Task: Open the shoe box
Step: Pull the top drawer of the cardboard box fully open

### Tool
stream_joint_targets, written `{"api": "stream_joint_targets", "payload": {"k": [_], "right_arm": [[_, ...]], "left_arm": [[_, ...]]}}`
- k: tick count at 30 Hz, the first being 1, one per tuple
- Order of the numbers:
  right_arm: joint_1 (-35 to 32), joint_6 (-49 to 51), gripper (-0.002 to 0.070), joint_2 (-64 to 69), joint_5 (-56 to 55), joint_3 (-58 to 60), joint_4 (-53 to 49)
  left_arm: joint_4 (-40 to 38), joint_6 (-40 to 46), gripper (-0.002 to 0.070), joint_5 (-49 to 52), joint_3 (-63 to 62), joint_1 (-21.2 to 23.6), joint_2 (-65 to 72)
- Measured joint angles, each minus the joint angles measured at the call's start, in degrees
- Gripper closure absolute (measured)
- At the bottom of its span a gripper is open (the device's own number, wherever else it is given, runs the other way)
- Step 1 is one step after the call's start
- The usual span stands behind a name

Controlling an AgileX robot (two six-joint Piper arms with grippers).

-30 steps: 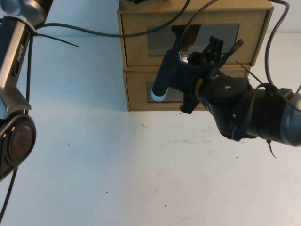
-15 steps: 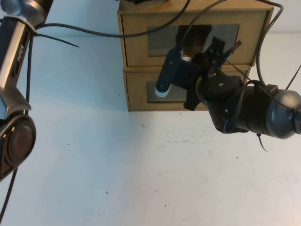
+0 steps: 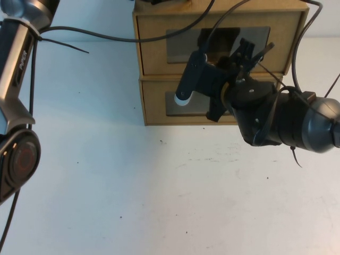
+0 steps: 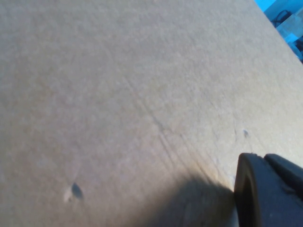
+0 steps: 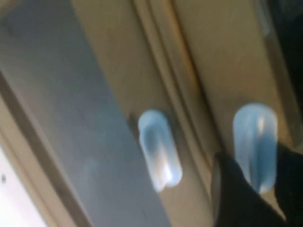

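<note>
Right gripper (image 5: 208,146): spread, pinching nothing, held close against the fronts of two stacked boxes at the table's far side. I cannot tell whether it touches the cardboard.

1. Flat white table (image 3: 133,186): carries both boxes.
2. Upper brown cardboard shoe box (image 3: 154,48): closed, stacked on the lower brown cardboard shoe box (image 3: 154,103), which is also closed and stands on the table.
3. Left gripper (image 4: 267,189): close over a plain brown cardboard surface. I cannot tell its state.
4. Grey rectangular window panel (image 3: 171,109): set in the lower box's front.
5. My pale blue translucent fingertips (image 5: 160,149): well apart. One lies at the panel's edge, and the seam between the boxes runs between them.
</note>
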Motion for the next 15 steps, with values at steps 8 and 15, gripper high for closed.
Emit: {"api": "stream_joint_targets", "payload": {"k": [8,15], "right_arm": [[0.0,0.25,0.0519,0.49,-0.85,-1.7,0.13],[0.0,0.25,0.0542,1.22,-0.25,-2.08,-0.2]], "left_arm": [[-0.13,0.0,0.0679,0.02,0.0,0.12,0.0],[-0.13,0.0,0.0679,0.12,0.0,0.12,0.0]]}}
